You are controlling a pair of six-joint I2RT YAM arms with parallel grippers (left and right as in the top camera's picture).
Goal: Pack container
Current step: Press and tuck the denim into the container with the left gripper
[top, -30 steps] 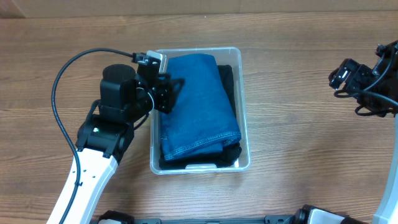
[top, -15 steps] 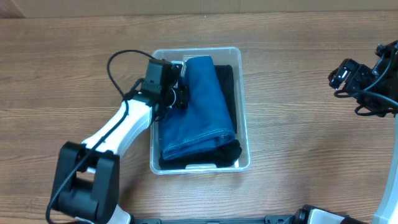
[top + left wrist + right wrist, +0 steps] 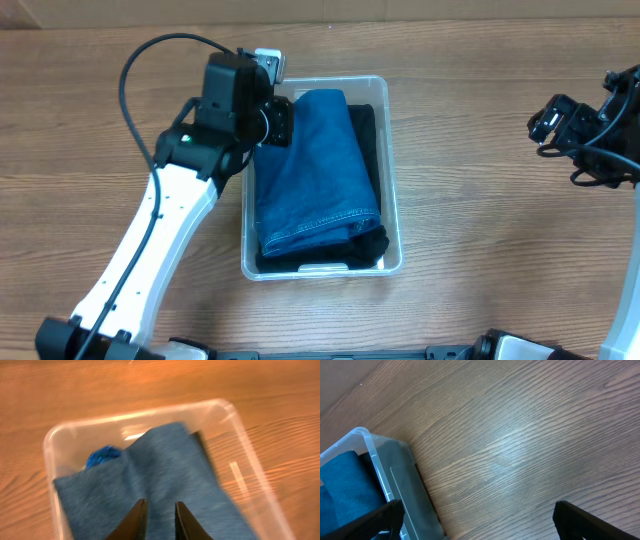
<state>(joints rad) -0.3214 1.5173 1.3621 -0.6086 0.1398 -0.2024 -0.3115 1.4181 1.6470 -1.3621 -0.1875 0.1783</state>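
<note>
The container (image 3: 394, 190), a clear plastic bin, stands on the wooden table (image 3: 480, 250) at centre, its long side running away from the robot. A folded blue denim cloth (image 3: 315, 180) fills most of it, lying lengthwise and slightly askew. Beneath it lies a black cloth (image 3: 370, 243), exposed along the right wall and at the near end. In the left wrist view a brighter blue patch (image 3: 102, 455) shows at one end of the container under the denim; it is too blurred to identify.

The left gripper (image 3: 280, 120) hangs over the container's far left corner, above the denim. Its jaws stand narrowly parted with nothing between them. A black cable (image 3: 130, 70) loops from that arm.

The right gripper (image 3: 555, 120) is well apart from the container, over bare table at the right edge. Its jaws are spread wide and hold nothing.
</note>
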